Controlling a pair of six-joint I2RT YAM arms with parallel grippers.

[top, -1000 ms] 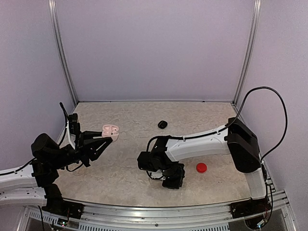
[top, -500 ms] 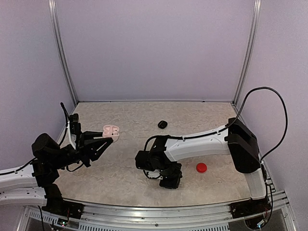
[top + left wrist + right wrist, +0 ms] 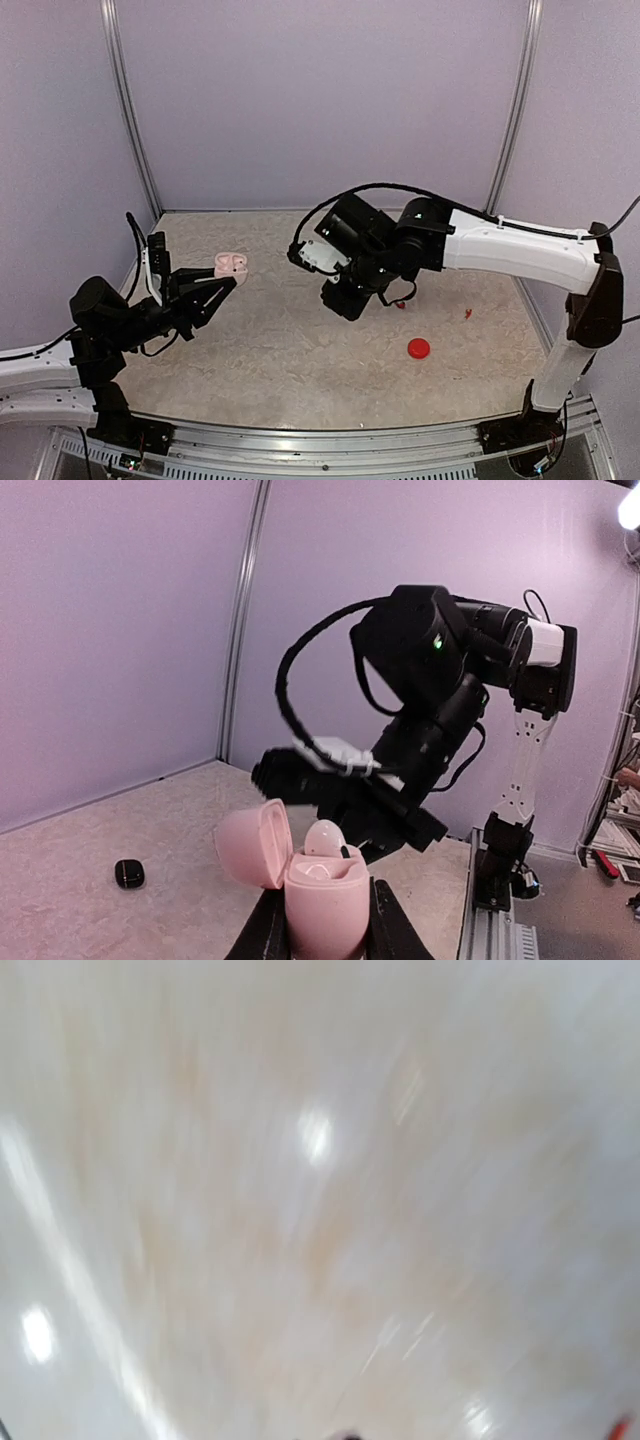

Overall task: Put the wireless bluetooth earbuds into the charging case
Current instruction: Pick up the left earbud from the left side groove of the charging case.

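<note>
My left gripper [image 3: 226, 279] is shut on the pink charging case [image 3: 231, 266] and holds it upright above the table's left side. In the left wrist view the case [image 3: 325, 900] has its lid swung open to the left, and a whitish earbud [image 3: 325, 838] sits in one socket. The fingers [image 3: 392, 930] clamp the case's sides. My right arm is raised over the table's middle, with its gripper [image 3: 345, 297] pointing down. The right wrist view is a motion blur of the tabletop, with no fingers visible. Two tiny red earbuds [image 3: 401, 305] [image 3: 467, 314] lie on the table to the right.
A small red round case [image 3: 418, 348] lies front right of centre. A small black case [image 3: 128, 873] lies on the table in the left wrist view; the right arm hides it from above. Purple walls enclose the table on three sides.
My right arm has swung up from low over the front of the table to high over the middle. Two tiny red earbuds now show on the table. The left gripper holds still.
</note>
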